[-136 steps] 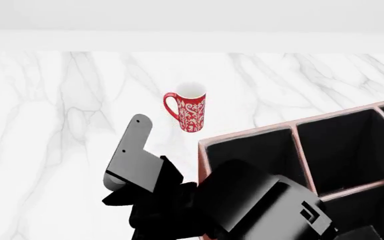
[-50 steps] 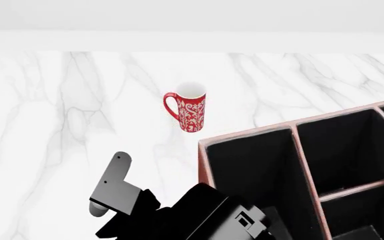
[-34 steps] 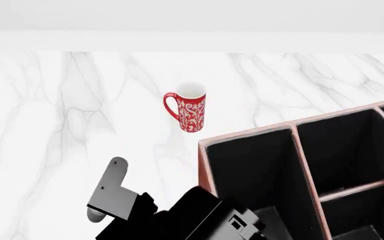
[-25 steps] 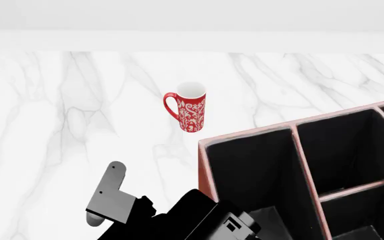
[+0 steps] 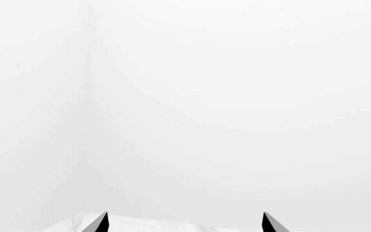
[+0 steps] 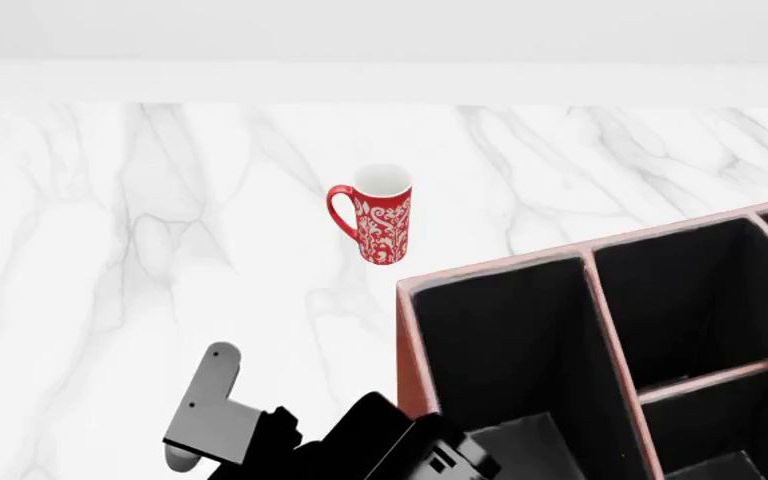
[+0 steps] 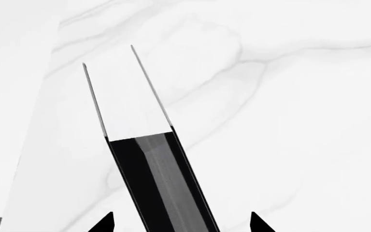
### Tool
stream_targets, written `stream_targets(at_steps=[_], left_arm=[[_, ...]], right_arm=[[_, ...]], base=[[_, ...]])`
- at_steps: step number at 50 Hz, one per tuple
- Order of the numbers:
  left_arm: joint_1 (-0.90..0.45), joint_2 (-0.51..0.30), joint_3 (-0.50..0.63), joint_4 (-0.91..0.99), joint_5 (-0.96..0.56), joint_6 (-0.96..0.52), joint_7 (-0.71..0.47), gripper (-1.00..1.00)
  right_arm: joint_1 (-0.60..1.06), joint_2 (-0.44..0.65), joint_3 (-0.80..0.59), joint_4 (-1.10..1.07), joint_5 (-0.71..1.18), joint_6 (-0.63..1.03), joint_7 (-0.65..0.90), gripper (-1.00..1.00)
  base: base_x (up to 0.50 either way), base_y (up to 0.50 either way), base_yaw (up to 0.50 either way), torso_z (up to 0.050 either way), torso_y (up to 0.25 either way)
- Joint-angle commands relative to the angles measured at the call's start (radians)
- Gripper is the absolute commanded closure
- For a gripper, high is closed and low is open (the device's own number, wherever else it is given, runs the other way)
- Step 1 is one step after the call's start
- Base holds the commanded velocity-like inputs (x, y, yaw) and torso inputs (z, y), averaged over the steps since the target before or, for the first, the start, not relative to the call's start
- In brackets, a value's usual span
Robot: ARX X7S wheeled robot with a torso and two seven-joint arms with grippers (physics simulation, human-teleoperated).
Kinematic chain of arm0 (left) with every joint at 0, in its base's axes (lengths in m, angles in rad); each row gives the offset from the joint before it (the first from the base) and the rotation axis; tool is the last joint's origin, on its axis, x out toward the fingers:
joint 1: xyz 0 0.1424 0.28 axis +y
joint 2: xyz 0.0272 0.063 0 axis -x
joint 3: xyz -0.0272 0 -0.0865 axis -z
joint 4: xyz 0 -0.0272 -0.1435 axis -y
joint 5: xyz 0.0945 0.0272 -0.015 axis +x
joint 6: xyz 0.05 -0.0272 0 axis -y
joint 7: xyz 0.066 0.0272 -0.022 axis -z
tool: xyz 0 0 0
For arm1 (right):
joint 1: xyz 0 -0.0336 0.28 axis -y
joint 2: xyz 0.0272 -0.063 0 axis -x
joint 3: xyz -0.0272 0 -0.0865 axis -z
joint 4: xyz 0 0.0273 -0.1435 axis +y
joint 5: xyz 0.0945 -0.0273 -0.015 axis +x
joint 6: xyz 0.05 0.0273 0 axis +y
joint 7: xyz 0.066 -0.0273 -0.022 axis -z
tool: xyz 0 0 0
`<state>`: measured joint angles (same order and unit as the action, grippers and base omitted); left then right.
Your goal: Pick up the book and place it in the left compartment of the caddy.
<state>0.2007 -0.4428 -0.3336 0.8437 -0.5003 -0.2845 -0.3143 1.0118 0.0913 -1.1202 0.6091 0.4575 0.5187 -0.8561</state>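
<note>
- The thick black hardcover book shows only in the right wrist view. It is a dark slab with a grey stripe down its middle, and a white page block runs on between two thin cover lines.
- In that view the book lies between the two dark tips of the right claw and reaches away from them, with the white marble desk behind it.
- The tips stand on either side of the book, but any contact falls outside the frame, so I cannot tell whether the right claw grips it.
- From the head view I cannot tell where the book sits relative to the caddy.
- The large reddish-brown caddy with pale pinkish rims stands on the desk.
- Its long black-lined left compartment has a flat grey patch low at its near end. I cannot tell what the patch is.
- A black robot arm crosses the caddy's near left corner.
- A red patterned mug stands upright beyond the caddy's far left corner, apart from it, with its handle turned away from the caddy.
- The left claw has its tips spread wide with nothing between them, and it faces a white wall.
</note>
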Motion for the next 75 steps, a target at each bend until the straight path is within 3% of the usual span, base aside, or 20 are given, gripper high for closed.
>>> stream_targets(at_steps=[1,9,10,24,37,43,63,75], left_arm=[[0.005,-0.003,-0.002,0.004,-0.004,0.004,-0.001,-1.00],[0.009,-0.005,-0.003,0.006,-0.005,0.007,-0.002,-1.00],[0.008,-0.005,-0.004,0.006,-0.004,0.006,-0.004,-1.00],[0.010,-0.007,0.010,0.003,0.004,0.014,-0.001,-1.00],[0.011,-0.009,0.011,0.000,0.004,0.019,-0.003,-1.00],[0.015,-0.010,0.014,0.006,0.006,0.019,-0.005,-1.00],[0.015,-0.015,0.008,0.001,0.000,0.023,-0.011,-1.00],[0.015,-0.019,0.010,0.006,-0.003,0.019,-0.018,-1.00]], right_arm=[[-0.004,-0.017,-0.014,0.036,-0.009,-0.027,-0.005,-1.00],[-0.014,0.000,-0.031,0.004,-0.036,-0.066,0.021,-1.00],[-0.014,0.000,-0.032,0.008,-0.034,-0.065,0.015,1.00],[-0.010,0.010,-0.023,0.007,-0.030,-0.074,0.033,1.00],[-0.018,0.048,0.043,-0.103,0.009,-0.019,0.142,1.00],[-0.010,0.059,0.110,-0.159,0.070,0.053,0.202,1.00],[0.015,0.093,0.150,-0.305,0.111,0.234,0.349,1.00],[0.031,0.094,0.262,-0.419,0.185,0.437,0.555,1.00]], base=[[0.00,0.00,0.00,0.000,0.000],[0.00,0.00,0.00,0.000,0.000],[0.00,0.00,0.00,0.000,0.000],[0.00,0.00,0.00,0.000,0.000],[0.00,0.00,0.00,0.000,0.000],[0.00,0.00,0.00,0.000,0.002],[0.00,0.00,0.00,0.000,0.001],[0.00,0.00,0.00,0.000,0.002]])
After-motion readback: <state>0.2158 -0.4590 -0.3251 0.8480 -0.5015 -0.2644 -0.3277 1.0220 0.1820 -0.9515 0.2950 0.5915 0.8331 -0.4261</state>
